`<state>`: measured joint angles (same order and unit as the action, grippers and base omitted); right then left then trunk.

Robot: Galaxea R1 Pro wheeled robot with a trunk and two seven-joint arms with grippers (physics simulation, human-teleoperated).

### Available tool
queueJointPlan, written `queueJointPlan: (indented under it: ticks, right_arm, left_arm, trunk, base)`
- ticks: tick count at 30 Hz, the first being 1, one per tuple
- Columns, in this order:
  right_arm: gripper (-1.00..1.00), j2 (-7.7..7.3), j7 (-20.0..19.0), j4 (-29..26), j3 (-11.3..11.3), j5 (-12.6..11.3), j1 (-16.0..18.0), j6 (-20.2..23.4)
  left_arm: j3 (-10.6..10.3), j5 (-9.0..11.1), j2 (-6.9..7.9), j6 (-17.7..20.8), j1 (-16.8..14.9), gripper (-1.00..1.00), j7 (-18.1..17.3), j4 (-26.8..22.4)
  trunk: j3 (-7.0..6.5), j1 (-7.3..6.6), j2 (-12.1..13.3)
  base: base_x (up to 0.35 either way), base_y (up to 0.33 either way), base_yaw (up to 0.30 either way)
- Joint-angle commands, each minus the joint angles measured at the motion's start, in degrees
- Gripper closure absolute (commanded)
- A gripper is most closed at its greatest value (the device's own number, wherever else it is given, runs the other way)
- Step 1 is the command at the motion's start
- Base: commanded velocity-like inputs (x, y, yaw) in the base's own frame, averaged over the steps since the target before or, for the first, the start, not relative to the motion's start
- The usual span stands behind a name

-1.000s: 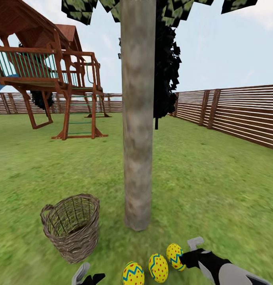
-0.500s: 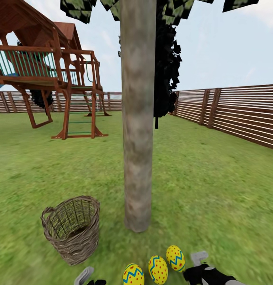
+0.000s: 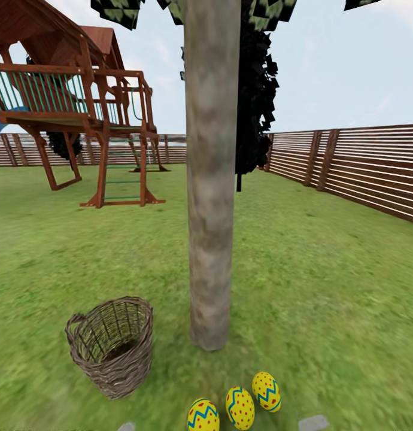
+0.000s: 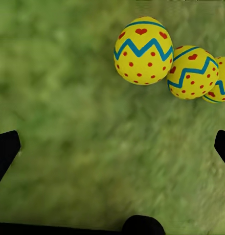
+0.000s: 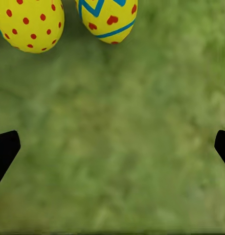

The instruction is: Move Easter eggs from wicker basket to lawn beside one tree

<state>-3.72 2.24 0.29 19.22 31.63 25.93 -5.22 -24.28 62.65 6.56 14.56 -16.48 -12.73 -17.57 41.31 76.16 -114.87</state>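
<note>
Three yellow Easter eggs (image 3: 203, 415) (image 3: 239, 407) (image 3: 266, 391) lie in a row on the lawn (image 3: 326, 287), just in front of the thick grey-beige tree (image 3: 209, 179) trunk. The wicker basket (image 3: 114, 347) stands upright to the trunk's left, bare wicker showing through its open top. In the left wrist view my left gripper (image 4: 112, 149) is open over grass, short of the eggs (image 4: 143, 51) (image 4: 193, 72). My right gripper (image 5: 112, 147) is open too, with two eggs (image 5: 29, 22) (image 5: 107, 17) beyond its fingers. Grey fingertips (image 3: 126, 427) (image 3: 313, 422) peek in at the head view's lower edge.
A wooden play set (image 3: 81, 108) stands at the back left. A brown slat fence (image 3: 362, 167) runs along the right and the back. A dark narrow tree (image 3: 254, 102) rises behind the trunk. Grass stretches wide to the right of the tree.
Both arms have drawn back toward me and nearly left the head view. The right gripper has pulled away from the rightmost egg. The eggs and basket stayed put.
</note>
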Motion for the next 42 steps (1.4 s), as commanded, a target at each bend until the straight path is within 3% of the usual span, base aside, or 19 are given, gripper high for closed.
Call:
queueJointPlan:
  ticks: [1, 6, 42]
  right_arm:
    - [-1.00, 0.00, 0.26, 0.18, 0.47, 0.63, -0.67, -1.14]
    - [-1.00, -0.02, 0.31, 0.47, 0.47, 0.50, -1.98, -2.65]
    - [-1.00, -0.05, 0.22, 2.56, 0.49, -0.13, -2.73, -2.26]
  left_arm:
    - [-0.18, 0.37, -0.10, -0.53, -0.04, -1.00, -0.10, 0.74]
    - [-0.22, 0.37, -0.66, -2.99, -0.04, -1.00, -0.10, 2.63]
    - [-0.24, 0.37, -1.66, -4.89, -0.04, -1.00, -0.01, 5.73]
  trunk:
    - [-0.04, -0.24, 0.39]
    - [-0.49, -1.33, 2.39]
    - [-3.69, -9.24, 16.83]
  base:
    - [0.000, 0.000, 0.063]
    - [0.000, 0.000, 0.025]
    - [0.000, 0.000, 0.000]
